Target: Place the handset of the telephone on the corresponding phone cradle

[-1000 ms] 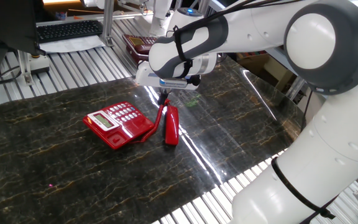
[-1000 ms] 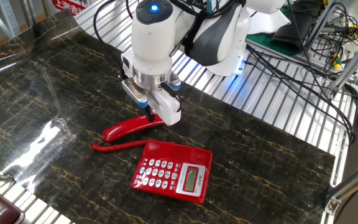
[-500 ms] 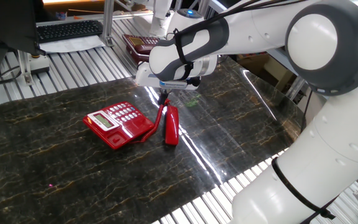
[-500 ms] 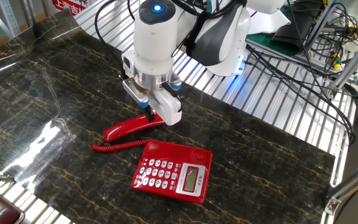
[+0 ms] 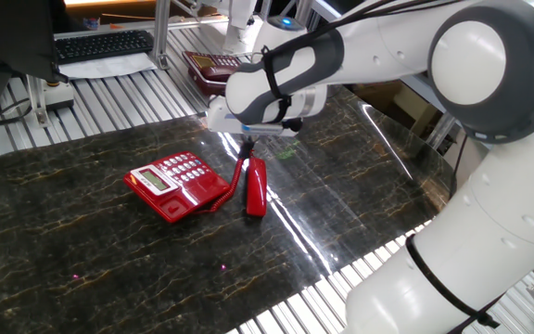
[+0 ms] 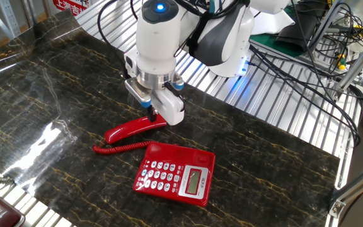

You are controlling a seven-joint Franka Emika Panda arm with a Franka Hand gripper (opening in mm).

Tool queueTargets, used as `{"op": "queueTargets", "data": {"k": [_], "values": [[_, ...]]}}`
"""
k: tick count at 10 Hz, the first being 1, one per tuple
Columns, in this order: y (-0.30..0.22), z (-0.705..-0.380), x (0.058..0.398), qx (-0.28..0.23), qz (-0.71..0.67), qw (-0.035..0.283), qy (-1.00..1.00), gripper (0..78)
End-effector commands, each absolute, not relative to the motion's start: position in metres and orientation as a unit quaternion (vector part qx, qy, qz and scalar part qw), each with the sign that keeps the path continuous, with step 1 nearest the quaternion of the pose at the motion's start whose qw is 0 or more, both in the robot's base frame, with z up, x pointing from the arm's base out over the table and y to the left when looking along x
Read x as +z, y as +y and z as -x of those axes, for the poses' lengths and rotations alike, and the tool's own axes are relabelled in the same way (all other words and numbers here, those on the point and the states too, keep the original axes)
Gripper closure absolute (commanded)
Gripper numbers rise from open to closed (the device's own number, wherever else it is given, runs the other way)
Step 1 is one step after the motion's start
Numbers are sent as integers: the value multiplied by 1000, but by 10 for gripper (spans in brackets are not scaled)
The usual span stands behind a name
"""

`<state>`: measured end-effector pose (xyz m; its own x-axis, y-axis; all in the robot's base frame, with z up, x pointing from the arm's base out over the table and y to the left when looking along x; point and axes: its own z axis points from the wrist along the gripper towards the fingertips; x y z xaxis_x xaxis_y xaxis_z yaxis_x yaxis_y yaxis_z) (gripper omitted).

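- The handset [image 6: 133, 129] lies flat on the counter [image 6: 263, 164], just beside the telephone [image 6: 175, 173], its coiled cord [image 6: 121, 147] trailing between them.
- The cradle [image 5: 199, 197] is bare; nothing has been seated yet.
- The claw [image 6: 152, 116] is low over the handset's near end; whether it is clenched on it, I cannot tell.
- Left to do: grasp, if not yet done, lift, carry across, set into the cradle.
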<state>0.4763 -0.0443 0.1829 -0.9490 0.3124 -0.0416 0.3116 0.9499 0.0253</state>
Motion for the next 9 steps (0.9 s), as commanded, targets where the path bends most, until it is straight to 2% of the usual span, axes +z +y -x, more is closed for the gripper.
{"op": "queueTargets", "data": {"k": [1, 3, 6, 9], "values": [[-81, -434, 180, 6, -216, 25, 976, 776], [-87, -419, 176, 8, -257, 18, 966, 776], [-88, -420, 171, 4, -277, 2, 961, 776], [-88, -425, 163, 12, -291, 18, 956, 776]]}}
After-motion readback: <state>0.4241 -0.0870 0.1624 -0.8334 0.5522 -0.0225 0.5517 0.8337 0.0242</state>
